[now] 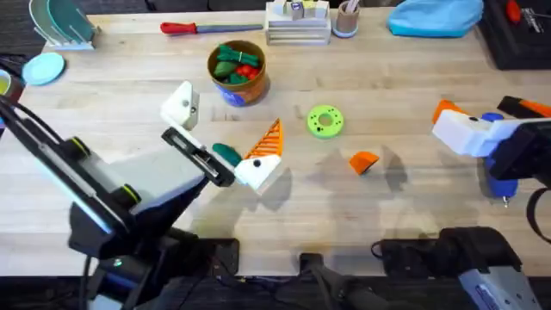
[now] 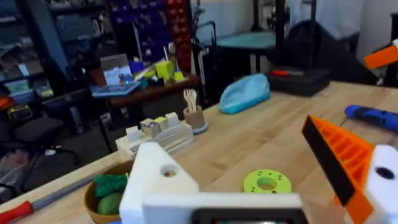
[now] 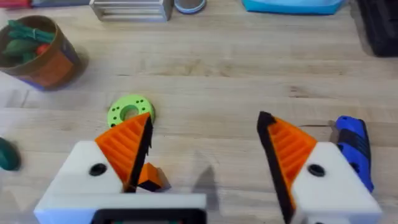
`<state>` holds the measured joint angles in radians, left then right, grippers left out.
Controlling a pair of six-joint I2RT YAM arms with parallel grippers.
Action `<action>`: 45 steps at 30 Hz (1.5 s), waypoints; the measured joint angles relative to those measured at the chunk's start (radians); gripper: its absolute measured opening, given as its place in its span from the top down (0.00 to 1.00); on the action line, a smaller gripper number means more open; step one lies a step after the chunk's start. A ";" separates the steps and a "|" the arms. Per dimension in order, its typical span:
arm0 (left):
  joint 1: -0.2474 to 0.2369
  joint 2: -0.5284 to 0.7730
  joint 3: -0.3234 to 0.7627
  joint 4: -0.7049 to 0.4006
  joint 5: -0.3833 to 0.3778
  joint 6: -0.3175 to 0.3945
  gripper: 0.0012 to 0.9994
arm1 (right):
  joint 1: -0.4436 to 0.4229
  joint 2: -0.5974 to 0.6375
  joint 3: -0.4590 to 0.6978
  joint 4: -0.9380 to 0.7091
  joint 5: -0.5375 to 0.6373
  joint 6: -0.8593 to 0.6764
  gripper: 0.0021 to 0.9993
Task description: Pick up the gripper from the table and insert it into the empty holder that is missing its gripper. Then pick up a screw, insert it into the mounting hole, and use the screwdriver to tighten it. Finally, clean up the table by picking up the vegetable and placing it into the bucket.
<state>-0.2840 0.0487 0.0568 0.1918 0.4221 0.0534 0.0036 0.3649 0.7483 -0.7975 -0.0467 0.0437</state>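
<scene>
From overhead one loose orange gripper (image 1: 364,161) lies mid-worktop between the arms, nearer the right gripper (image 3: 202,152), whose fingers gape above it in the right wrist view, while the left gripper (image 1: 225,136), one tip missing, spreads wide beside the single teal vegetable (image 1: 226,154).

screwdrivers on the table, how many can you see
1. The red-handled file lies far back, beyond the bucket. The blue screwdriver lies at the right, beside the right gripper. The arms could hide more.
</scene>
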 joint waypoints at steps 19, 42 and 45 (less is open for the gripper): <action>-0.026 -0.041 -0.051 -0.244 0.000 -0.070 0.01 | 0.000 0.000 0.000 0.000 0.000 0.000 0.01; -0.026 -0.041 -0.051 -0.244 0.000 -0.070 0.01 | 0.000 0.000 0.000 0.000 0.000 0.000 0.01; -0.026 -0.041 -0.051 -0.244 0.000 -0.070 0.01 | 0.000 0.000 0.000 0.000 0.000 0.000 0.01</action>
<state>-0.3103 0.0074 0.0055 -0.0521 0.4217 -0.0170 0.0036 0.3649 0.7483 -0.7971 -0.0467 0.0437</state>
